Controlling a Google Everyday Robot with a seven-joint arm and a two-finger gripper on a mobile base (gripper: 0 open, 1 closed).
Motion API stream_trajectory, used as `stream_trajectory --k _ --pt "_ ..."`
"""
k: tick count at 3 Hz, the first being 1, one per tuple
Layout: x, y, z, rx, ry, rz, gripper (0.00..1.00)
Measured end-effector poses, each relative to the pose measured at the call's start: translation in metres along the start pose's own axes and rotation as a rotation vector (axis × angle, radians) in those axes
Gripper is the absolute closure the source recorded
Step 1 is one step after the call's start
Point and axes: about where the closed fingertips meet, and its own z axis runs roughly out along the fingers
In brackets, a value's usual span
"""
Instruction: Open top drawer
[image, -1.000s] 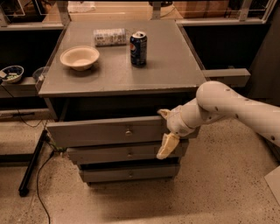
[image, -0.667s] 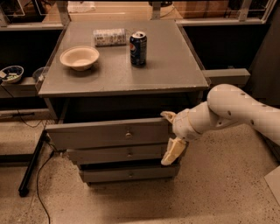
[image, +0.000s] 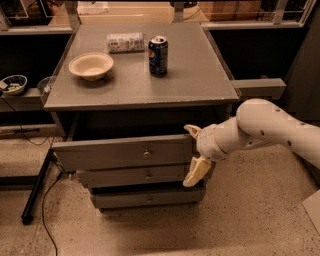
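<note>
The top drawer is the widest grey front, with a small round metal knob at its centre. It stands pulled out a little from under the tabletop, with a dark gap behind it. My gripper is at the drawer's right end. One cream finger shows above the drawer's top right corner and the other hangs below, in front of the second drawer. The white arm reaches in from the right.
Two slimmer drawers sit below. On the grey tabletop stand a cream bowl, a blue soda can and a lying packet. A shelf at left holds a small bowl. A black bar and cable lie on the floor.
The arm and gripper have shifted to the right, and the top drawer has come out a little further with them.
</note>
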Motion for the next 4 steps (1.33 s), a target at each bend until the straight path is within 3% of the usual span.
stream_trajectory --k 1,2,3,4 --pt "-0.005 -0.011 0.003 0.040 0.016 -0.032 0.00" --pt "-0.005 -0.016 0.007 0.032 0.007 -0.031 0.00" --pt "-0.007 -0.032 0.035 -0.009 0.009 -0.050 0.00" --pt "-0.006 -0.031 0.036 -0.019 0.018 -0.053 0.00"
